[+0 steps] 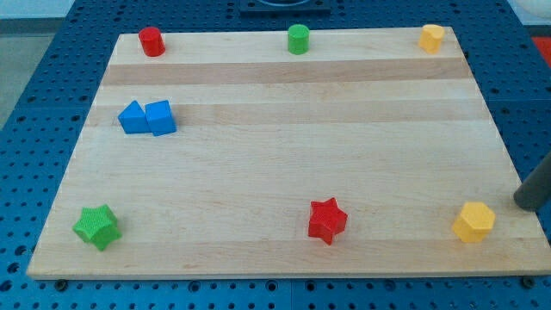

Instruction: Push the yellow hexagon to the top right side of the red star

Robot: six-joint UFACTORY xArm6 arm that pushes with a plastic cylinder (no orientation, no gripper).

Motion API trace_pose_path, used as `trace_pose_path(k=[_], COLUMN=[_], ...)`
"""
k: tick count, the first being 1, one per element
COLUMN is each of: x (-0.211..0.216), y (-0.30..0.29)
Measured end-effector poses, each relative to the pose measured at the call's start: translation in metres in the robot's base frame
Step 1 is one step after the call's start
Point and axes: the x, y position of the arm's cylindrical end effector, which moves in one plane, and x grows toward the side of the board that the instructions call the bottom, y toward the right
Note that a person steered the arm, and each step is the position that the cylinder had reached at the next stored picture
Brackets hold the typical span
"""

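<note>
Nearest the camera, along the lower part of the frame, three blocks sit on the wooden worktop [284,164]: a green star [96,226] at lower left, the red star [327,220] right of centre, and the yellow hexagon [474,221] at lower right. That hexagon lies level with the red star and well apart from it, towards the frame's right. My tip [522,203] enters from the right edge as a dark slanting rod and rests just beside the yellow hexagon, to its upper right, with a small gap between them. No claw exists on this arm, so nothing is gripped and there is no opening to report. At middle left, a blue triangle [132,118] and a blue cube [160,117] touch side by side. Along the top edge stand a red cylinder [151,41] at upper left, a green cylinder [298,39] at centre and a second yellow block [431,38] at upper right, its shape unclear.
</note>
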Motion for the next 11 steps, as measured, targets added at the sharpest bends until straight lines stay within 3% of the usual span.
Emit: trace_pose_path(k=[2, 6, 9, 11], x=[0.033, 0.034, -0.005, -0.02], y=[-0.003, -0.109, -0.13, -0.184])
